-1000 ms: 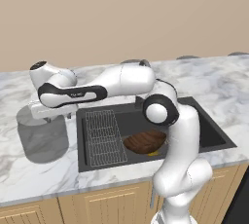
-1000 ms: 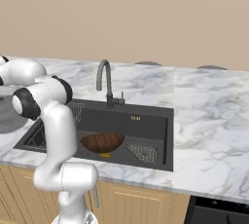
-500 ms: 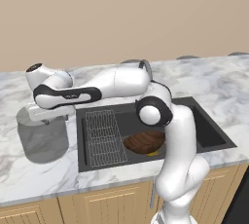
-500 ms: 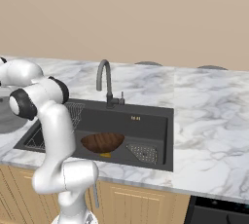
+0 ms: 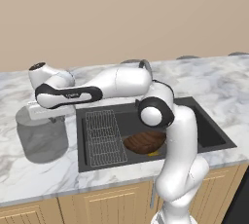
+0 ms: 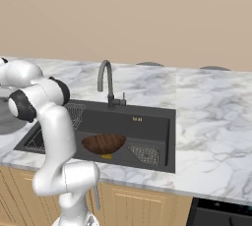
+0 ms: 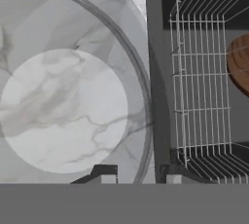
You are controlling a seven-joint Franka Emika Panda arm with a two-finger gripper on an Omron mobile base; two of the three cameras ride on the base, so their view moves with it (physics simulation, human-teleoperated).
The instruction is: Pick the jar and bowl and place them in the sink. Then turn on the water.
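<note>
**Bowl's in the sink, gripper is down on the jar's rim**

So here's the situation. The jar [image 5: 41, 138] sits on the marble counter [image 5: 44, 179] just to the left of the sink [image 5: 204, 125], near the counter's front edge. It's see-through grey, and in the hand view you look straight down through the jar [image 7: 63, 111] at the marble pattern under it.

The arm reaches way out to the left over the basin, and the gripper [image 5: 47, 118] is right at the top edge of the jar on the sink side. In the hand view the gripper [image 7: 137, 173] has its two dark tips close together, one on either side of the jar's curved wall, so it looks pinched onto the rim. I can't swear from these shots that the pads are actually pressing on it, but the wall runs right between them.

The bowl [image 5: 144, 141] is already inside the sink, dark brown wood, lying on the basin floor to the right of the wire rack [image 5: 103, 138]. From the right base view the bowl [image 6: 103, 143] sits in the front part of the basin, with a small yellow thing [image 6: 106, 156] poking out under its front edge. The faucet [image 6: 106, 82] stands at the back rim of the sink.
</note>
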